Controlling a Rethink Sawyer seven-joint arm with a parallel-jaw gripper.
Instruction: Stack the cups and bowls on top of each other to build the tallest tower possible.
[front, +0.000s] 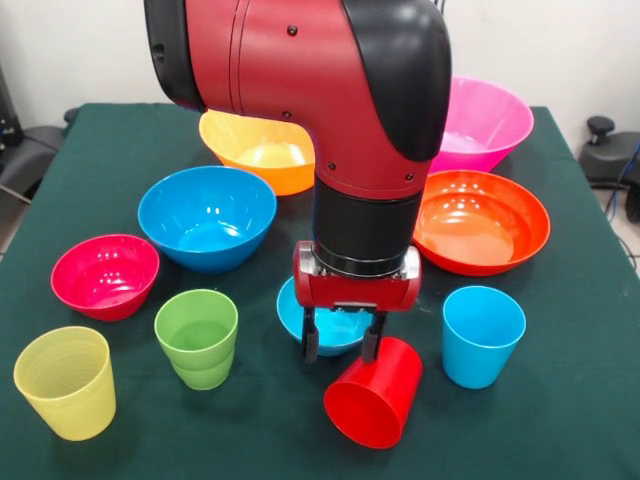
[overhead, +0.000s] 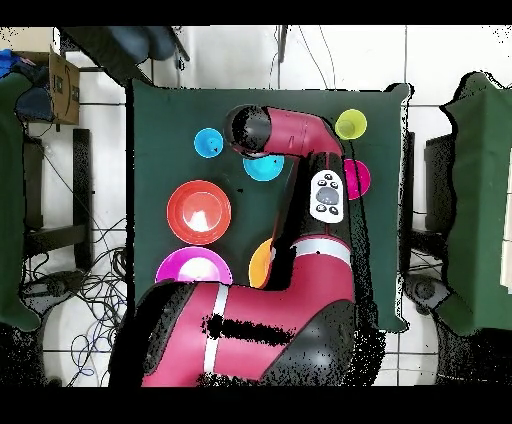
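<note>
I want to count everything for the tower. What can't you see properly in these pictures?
Overhead view: the red and black arm hides the red plastic cup, the lime green plastic cup and the medium blue plastic bowl.
Front view: the gripper covers part of the small light blue plastic bowl; the arm covers part of the large yellow-orange plastic bowl.

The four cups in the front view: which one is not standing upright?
The red cup, just below the gripper: it is tipped, mouth facing the camera. The yellow cup, green cup and light blue cup stand upright.
</note>
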